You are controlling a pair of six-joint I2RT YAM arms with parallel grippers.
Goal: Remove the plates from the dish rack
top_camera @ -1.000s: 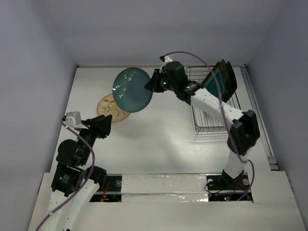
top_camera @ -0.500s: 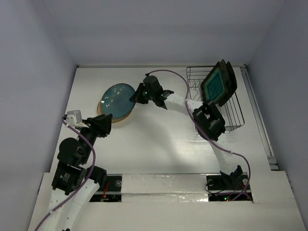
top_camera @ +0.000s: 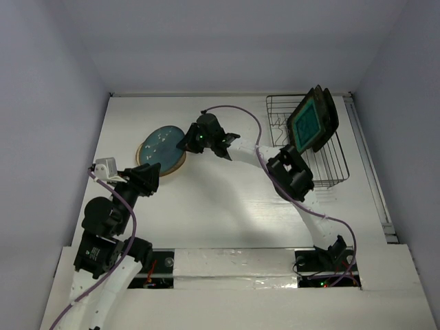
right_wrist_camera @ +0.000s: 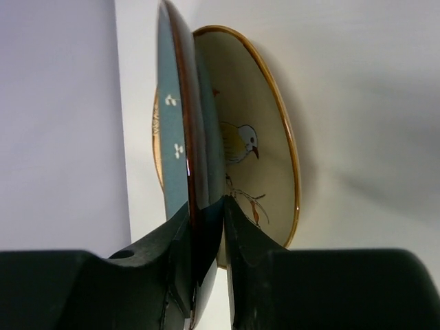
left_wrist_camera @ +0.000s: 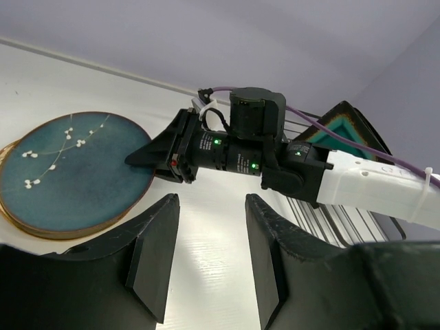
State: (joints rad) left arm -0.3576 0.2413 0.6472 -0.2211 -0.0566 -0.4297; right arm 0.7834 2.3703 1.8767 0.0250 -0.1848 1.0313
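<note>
While my right claw (right_wrist_camera: 206,206) is pinching the glossy rim of the round teal plate (top_camera: 159,144), I am laying it onto the cream bird-painted plate (right_wrist_camera: 268,137) at far left. Far right, square glazed plates (top_camera: 311,122) are leaning in the black wire dish rack (top_camera: 330,168), awaiting unloading. My left claw (left_wrist_camera: 210,206) is hanging open and empty.

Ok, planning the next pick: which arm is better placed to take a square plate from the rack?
Likely right. The rack stands on that side of the table; the right end effector needs to let go of the teal plate. The left end effector is open but sits across the table.
</note>
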